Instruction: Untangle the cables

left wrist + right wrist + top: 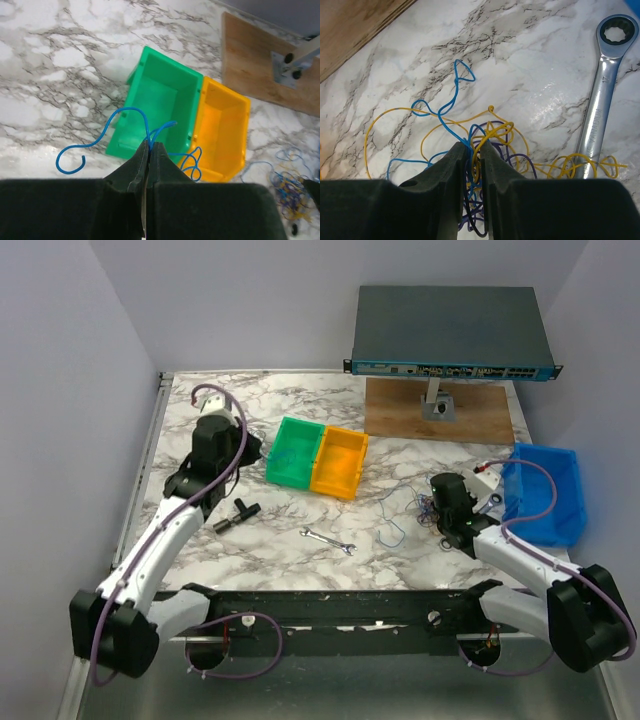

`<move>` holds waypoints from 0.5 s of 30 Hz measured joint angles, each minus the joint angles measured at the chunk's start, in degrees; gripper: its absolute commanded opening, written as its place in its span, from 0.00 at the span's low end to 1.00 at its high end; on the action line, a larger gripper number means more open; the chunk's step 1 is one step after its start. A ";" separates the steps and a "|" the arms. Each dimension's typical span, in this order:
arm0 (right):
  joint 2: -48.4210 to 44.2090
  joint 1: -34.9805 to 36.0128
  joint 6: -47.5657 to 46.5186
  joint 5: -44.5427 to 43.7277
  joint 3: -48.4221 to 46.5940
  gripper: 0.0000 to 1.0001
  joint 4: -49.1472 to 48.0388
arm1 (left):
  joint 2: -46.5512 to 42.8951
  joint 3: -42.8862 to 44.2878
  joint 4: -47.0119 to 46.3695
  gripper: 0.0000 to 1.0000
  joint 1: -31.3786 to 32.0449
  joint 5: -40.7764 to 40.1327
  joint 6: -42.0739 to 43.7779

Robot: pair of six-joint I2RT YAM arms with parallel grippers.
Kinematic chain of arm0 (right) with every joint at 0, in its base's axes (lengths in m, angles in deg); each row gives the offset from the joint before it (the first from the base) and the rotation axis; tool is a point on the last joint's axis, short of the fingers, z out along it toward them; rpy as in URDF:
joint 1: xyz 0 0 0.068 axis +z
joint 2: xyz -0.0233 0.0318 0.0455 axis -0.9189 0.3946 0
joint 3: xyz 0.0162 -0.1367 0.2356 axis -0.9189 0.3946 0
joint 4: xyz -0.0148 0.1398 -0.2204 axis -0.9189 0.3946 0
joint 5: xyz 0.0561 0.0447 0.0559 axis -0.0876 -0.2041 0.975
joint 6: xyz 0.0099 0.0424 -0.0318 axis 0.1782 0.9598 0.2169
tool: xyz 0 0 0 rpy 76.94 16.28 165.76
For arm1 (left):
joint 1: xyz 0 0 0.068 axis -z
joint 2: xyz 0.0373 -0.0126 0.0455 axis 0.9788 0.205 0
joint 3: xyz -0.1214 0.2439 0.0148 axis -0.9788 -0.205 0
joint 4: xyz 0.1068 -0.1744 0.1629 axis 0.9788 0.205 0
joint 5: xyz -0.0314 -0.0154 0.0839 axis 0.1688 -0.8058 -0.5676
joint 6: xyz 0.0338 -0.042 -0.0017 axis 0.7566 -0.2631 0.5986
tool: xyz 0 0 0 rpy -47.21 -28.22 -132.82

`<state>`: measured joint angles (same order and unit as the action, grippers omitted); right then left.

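My right hand (pixel 472 146) is nipped narrow on several strands of the tangled bunch of thin yellow, blue and purple wires (pixel 495 125) on the white marble-patterned desk (pixel 530 75). I'd lift slow and straight, so loops slip rather than cinch. My left hand (pixel 150 145), clamped shut, holds one thin blue wire (pixel 131 108) near the green plastic bin (pixel 165 95). The bunch sprawls with no true long axis, one blue strand pointing away from my fingers.

Table (pixel 530 75): marble-patterned, smooth, glossy. Green bin (pixel 165 100) and orange bin (pixel 225 130): smooth moulded plastic with a slight sheen. Board (pixel 255 60): matt wood, visible grain. Wrench (pixel 600 100): polished bright metal. Cables (pixel 490 135): thin, smooth coating. Fingers (pixel 445 190): matt black.
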<state>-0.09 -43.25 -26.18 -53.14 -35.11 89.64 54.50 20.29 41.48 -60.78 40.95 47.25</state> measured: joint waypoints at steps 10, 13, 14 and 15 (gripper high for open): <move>-0.87 0.00 -1.29 1.25 0.33 0.24 -2.27 | 29.73 21.62 3.41 0.00 10.14 -16.85 11.72; -0.87 0.00 -1.60 1.51 0.33 0.24 -2.64 | 36.57 26.84 6.05 0.00 11.26 -18.36 12.81; -0.87 0.00 -1.64 1.55 0.33 0.24 -2.73 | 38.80 28.39 7.15 0.00 11.37 -18.84 12.85; -0.87 0.00 -1.68 1.62 0.35 0.24 -2.82 | 41.59 30.10 8.24 0.00 11.37 -19.34 12.96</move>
<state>-0.97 -43.25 -27.87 -51.52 -34.76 86.82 96.09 50.38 49.72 -49.42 21.60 60.21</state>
